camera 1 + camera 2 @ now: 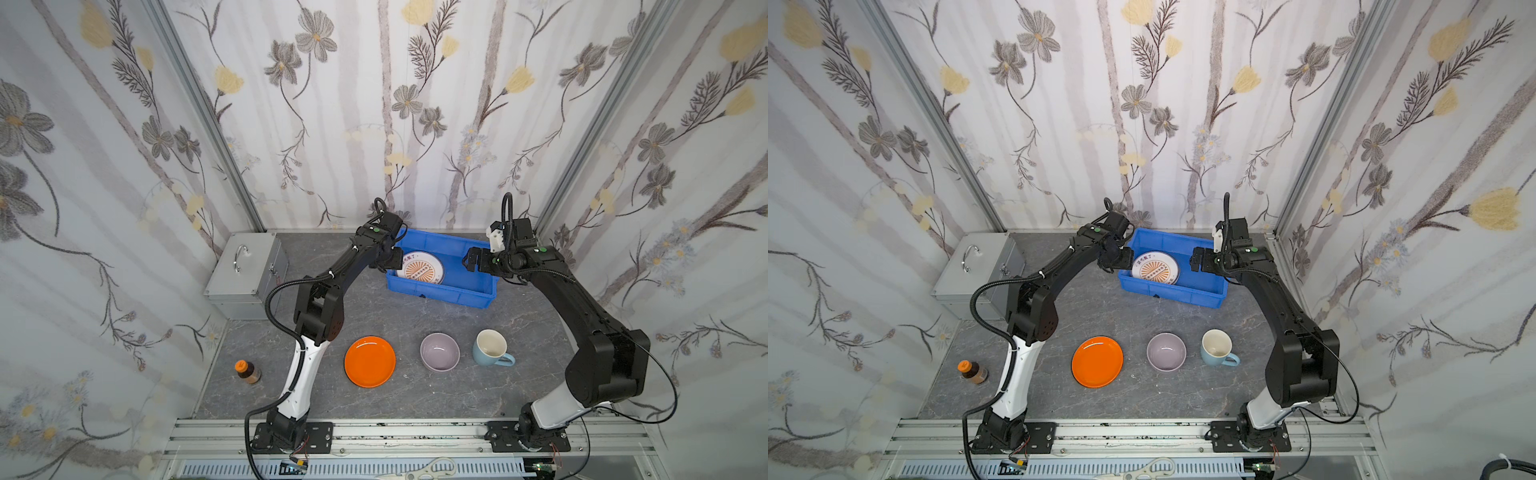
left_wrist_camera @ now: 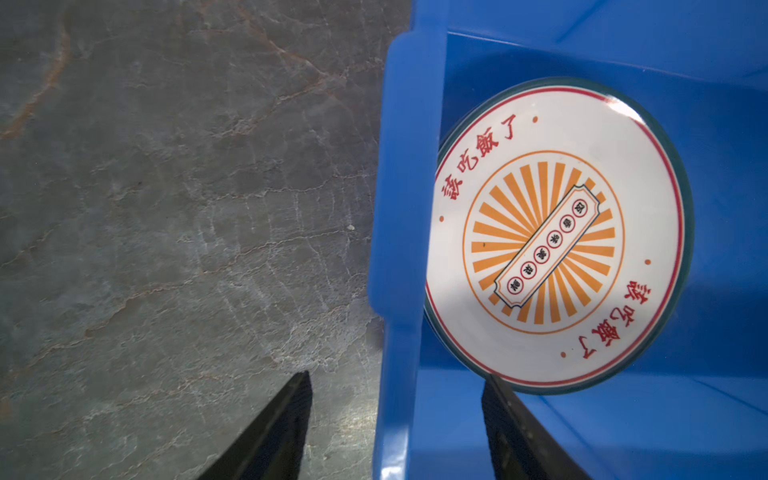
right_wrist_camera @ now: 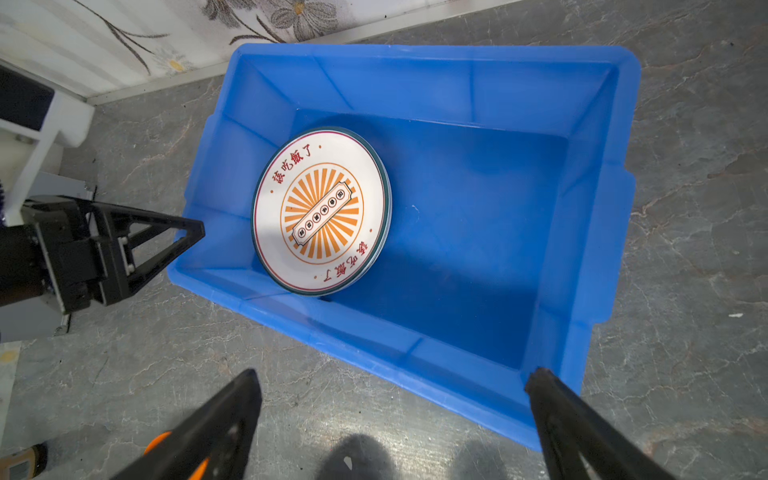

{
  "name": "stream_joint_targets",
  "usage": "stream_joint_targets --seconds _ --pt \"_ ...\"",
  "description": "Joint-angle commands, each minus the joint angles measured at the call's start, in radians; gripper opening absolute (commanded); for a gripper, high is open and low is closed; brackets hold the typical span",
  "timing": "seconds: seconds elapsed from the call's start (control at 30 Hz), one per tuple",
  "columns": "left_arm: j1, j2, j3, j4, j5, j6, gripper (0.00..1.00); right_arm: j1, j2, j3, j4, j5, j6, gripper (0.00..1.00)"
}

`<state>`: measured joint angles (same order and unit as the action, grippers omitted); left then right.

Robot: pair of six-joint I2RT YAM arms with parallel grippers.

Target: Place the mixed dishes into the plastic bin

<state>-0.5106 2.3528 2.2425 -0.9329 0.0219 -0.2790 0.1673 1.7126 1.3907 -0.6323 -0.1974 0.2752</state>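
**One plate in the bin, three dishes waiting on the near worktop**

Nearest my bases, in a row across the grey worktop [image 1: 415, 316], stand the orange plate [image 1: 370, 361], the lilac bowl [image 1: 439, 351] and the pale-blue mug [image 1: 492, 348]. They sit apart from one another, all open side up. The mug's handle points right and slightly toward me. A small brown bottle [image 1: 248, 372] stands upright well to the left of that row.

Farther back sits the blue bin [image 1: 442, 293]. Its long axis runs left to right, turned a little so the right end lies nearer. Inside, at its left end, the sunburst plate [image 1: 420, 268] lies face up, close against the left short wall. The banner across its middle runs from near-left to far-right. Whether the plate lies flat or rests tipped on the wall I cannot tell.

My left end effector [image 1: 392, 259] hangs over that short wall, partly spread and empty. One finger [image 2: 286, 419] is outside over the worktop, the other [image 2: 511, 428] inside beside the plate's edge. My right end effector [image 1: 469, 259] hovers above the bin's right part, spread wide, gripping nothing.

At the back left stands a silver case [image 1: 245, 270].
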Motion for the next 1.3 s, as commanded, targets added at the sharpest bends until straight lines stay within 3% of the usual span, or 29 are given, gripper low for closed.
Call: stream_joint_targets --seconds 0.0,0.2,0.47,0.93,1.27 --pt "-0.004 0.045 0.065 -0.061 -0.043 0.006 0.55 0.000 -0.044 -0.042 0.014 0.043 -0.008 1.00" --pt "-0.008 0.101 0.143 -0.108 -0.058 0.001 0.34 -0.001 -0.110 -0.108 0.002 0.073 -0.014 1.00" --pt "-0.012 0.088 0.129 -0.141 -0.089 -0.015 0.16 -0.002 -0.154 -0.147 0.000 0.078 -0.024 1.00" --pt "0.015 -0.082 -0.122 -0.056 -0.088 -0.033 0.13 0.010 -0.127 -0.124 0.027 0.011 -0.024 1.00" --pt "0.043 -0.229 -0.343 0.005 -0.103 -0.025 0.13 0.081 -0.086 -0.118 0.049 0.012 0.003 1.00"
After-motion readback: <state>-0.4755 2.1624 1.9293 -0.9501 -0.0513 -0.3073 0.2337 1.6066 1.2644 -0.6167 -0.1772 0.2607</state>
